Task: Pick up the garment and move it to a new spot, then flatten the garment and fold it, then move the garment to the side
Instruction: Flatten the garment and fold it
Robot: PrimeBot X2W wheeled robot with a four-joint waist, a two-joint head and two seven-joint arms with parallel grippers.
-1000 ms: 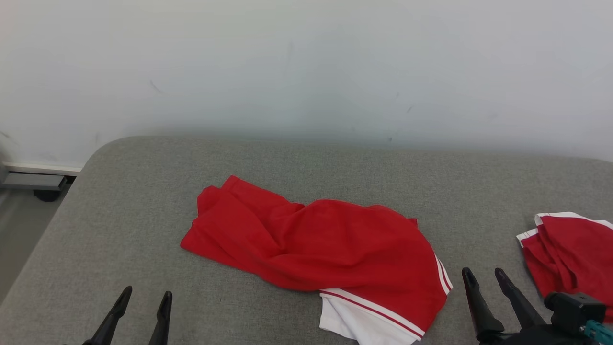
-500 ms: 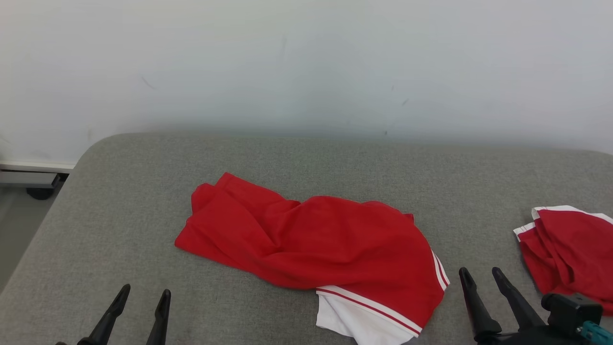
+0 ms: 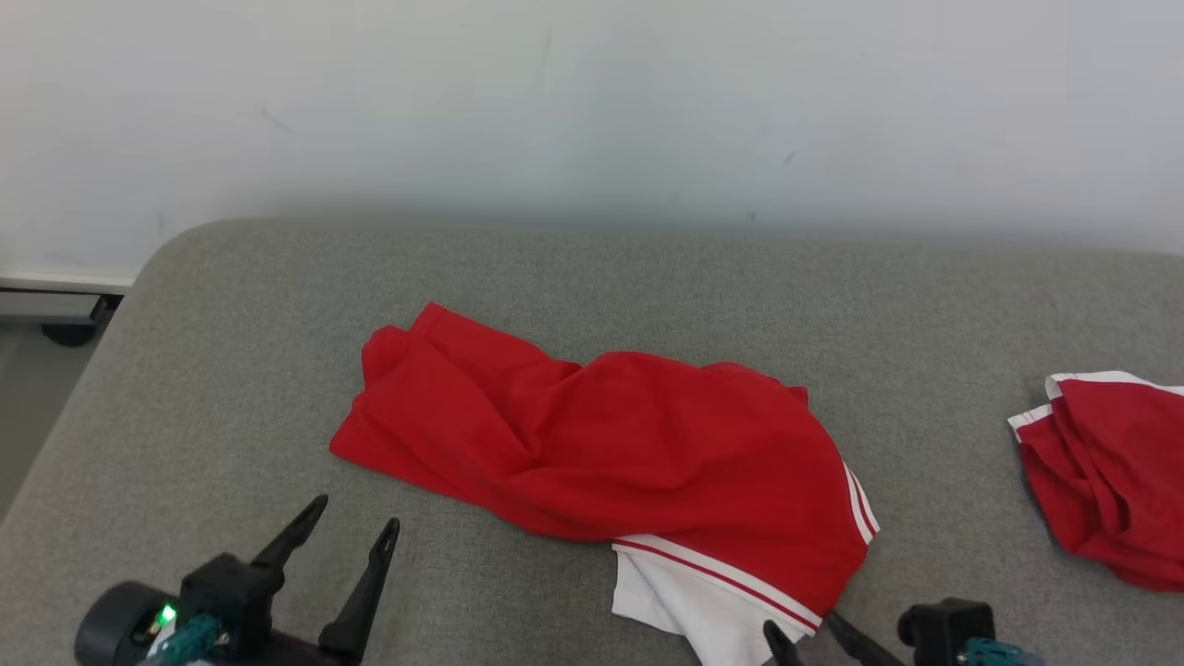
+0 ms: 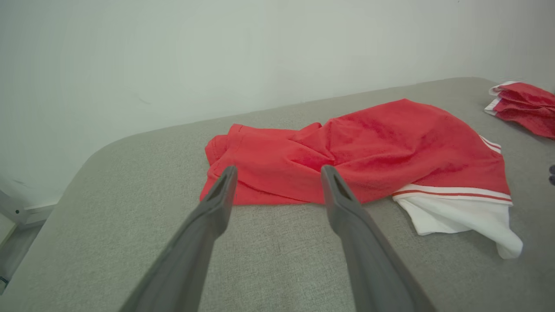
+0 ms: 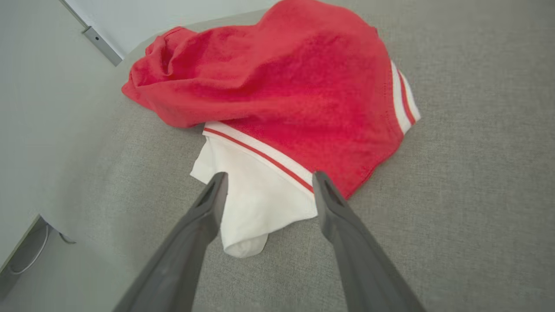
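Fingers [image 4: 221,195] spread wide, empty, both left gripper [image 4: 278,168] & right gripper [image 5: 269,174]. Garment [image 3: 601,444] looks soft, light, floppy; I'd pinch white edge [image 5: 256,208] btwn R tips.

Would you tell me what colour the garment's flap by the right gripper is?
The flap is white, bordered by a red stripe; right wrist view.

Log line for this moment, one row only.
garment: crumpled on grey surface | left gripper: open, clear of it | right gripper: open, at white part | held: nothing
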